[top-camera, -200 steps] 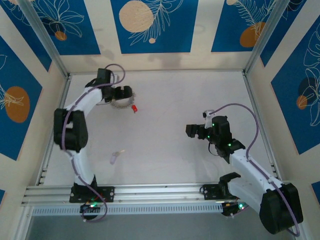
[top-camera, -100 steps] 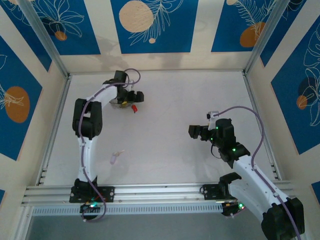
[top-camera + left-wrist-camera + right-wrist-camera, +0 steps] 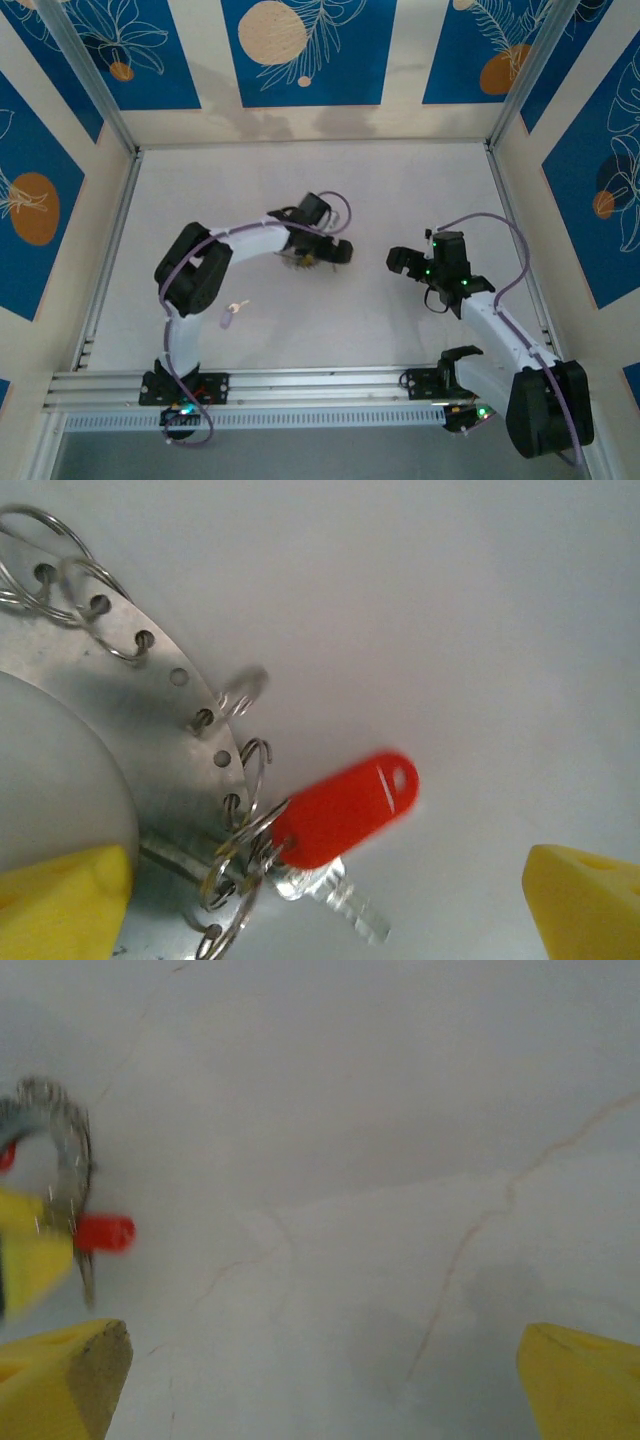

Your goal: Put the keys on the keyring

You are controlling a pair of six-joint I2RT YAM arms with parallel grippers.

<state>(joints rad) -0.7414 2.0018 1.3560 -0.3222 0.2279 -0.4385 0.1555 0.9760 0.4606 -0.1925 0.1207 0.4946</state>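
From above, the left gripper (image 3: pixel 322 254) stood over the silvery-grey jagged metal keyring (image 3: pixel 298 263) at the middle of the table (image 3: pixel 400 190). The right gripper (image 3: pixel 404 262) was apart from it, and a whitish-pink plastic-headed key (image 3: pixel 231 313) lay alone. In the left wrist view the jaws were wide and a red-headed key (image 3: pixel 345 808) hung on the keyring. In the right wrist view the jaws were also wide.

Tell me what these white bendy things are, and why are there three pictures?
They are two white robot arms, a left arm and a right arm, bolted to a pale table. One picture looks down from above. The other two come from little cameras on each arm's wrist. Each arm ends in a tool with two yellow fingers. The left tool is open, with one finger against a silvery metal keyring with small holes. A key with a red plastic head is hooked onto it. The right tool is open and holds nothing. A small whitish-pink key lies loose on the table.
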